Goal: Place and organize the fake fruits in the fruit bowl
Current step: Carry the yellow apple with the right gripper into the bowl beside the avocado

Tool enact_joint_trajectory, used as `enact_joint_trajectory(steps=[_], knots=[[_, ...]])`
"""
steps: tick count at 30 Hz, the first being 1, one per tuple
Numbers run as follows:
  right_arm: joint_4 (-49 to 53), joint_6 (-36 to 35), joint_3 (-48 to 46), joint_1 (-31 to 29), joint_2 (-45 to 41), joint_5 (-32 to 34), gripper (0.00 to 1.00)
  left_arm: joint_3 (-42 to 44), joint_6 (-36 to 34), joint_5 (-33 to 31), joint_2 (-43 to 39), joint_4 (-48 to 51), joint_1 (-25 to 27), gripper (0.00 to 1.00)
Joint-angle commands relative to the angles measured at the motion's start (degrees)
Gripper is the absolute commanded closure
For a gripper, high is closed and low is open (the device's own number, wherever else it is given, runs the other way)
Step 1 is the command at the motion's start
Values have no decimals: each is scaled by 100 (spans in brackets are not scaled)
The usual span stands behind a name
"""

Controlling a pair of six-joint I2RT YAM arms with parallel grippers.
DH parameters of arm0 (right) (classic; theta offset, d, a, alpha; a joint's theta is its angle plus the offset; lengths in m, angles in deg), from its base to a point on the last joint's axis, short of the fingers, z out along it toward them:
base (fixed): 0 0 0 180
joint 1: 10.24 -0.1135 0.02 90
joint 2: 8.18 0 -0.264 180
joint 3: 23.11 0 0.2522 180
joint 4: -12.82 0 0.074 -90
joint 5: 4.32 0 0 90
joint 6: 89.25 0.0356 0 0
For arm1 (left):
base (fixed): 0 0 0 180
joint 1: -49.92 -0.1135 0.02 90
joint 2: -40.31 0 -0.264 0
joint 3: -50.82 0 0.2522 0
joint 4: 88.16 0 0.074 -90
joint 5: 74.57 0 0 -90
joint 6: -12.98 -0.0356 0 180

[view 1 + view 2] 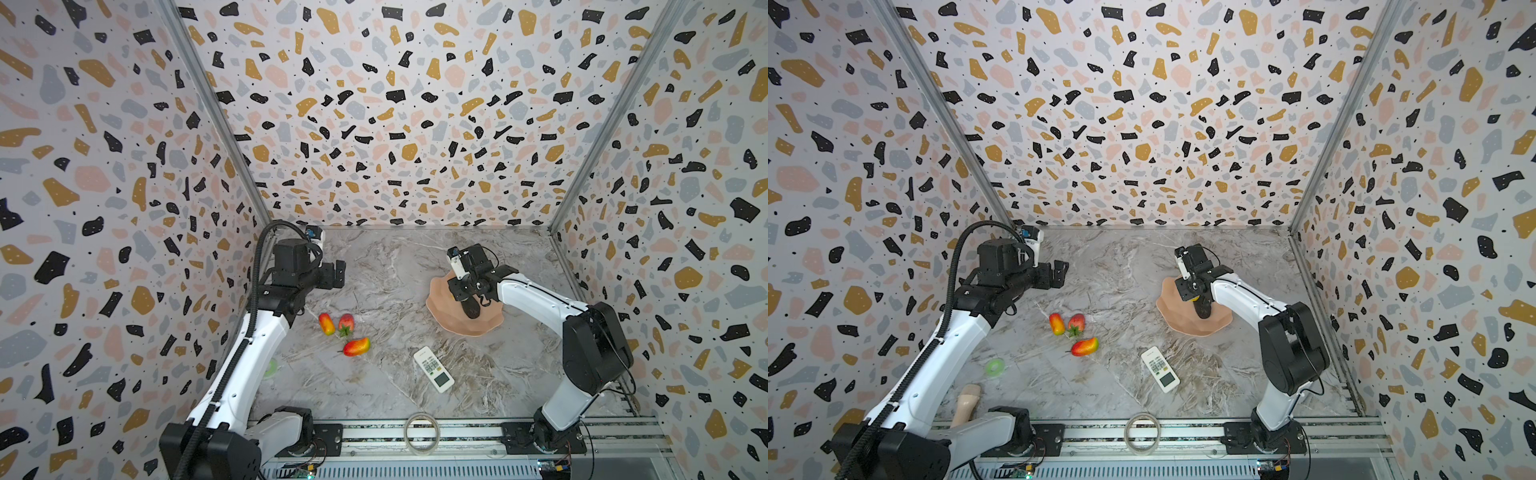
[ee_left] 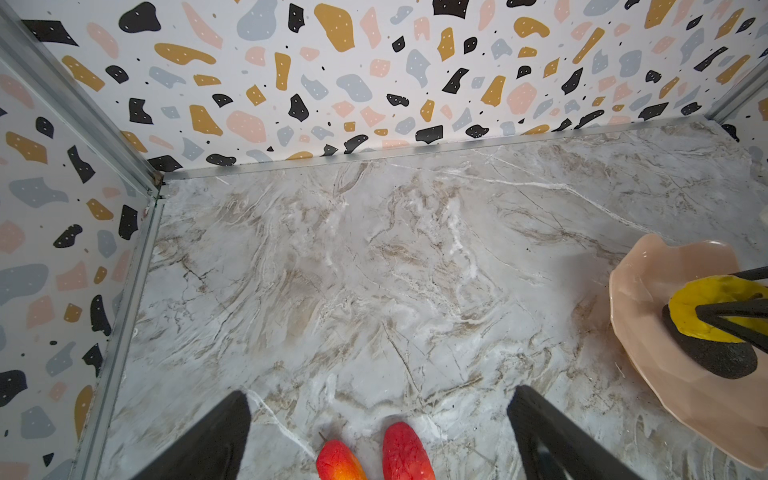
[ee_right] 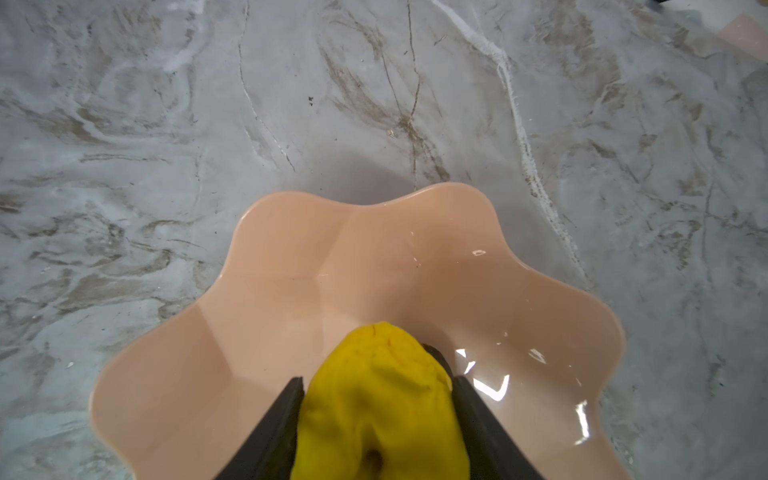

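Observation:
My right gripper (image 3: 377, 380) is shut on the yellow apple (image 3: 378, 399) and holds it low over the peach-pink fruit bowl (image 3: 332, 257). In both top views the bowl (image 1: 444, 316) sits at the right of the table, with a blackish oval (image 1: 471, 311) lying in it beside the gripper. Left of centre on the table lie a mango-like fruit (image 1: 326, 324), a strawberry (image 1: 346, 323) and a second mango-like fruit (image 1: 356, 346). My left gripper (image 2: 380, 392) hangs open above the table, with the mango (image 2: 338, 461) and the strawberry (image 2: 407, 453) below it.
A white remote control (image 1: 433, 369) lies in front of the bowl. A clear tape ring (image 1: 422, 432) rests on the front rail. In a top view a small green ring (image 1: 995, 367) and a beige object (image 1: 967, 403) lie beside the left arm. Patterned walls enclose three sides.

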Motion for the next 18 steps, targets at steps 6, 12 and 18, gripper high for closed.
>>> enact_joint_trajectory(steps=[6,12,18], knots=[[-294,10,-55,5,176,-333,83,38,-9,27,-10,-194,-26,0],[-476,37,-278,14,208,-344,83,36,-14,36,25,-183,-26,0],[-607,31,-462,45,261,-343,81,36,-9,45,25,-190,-26,0]])
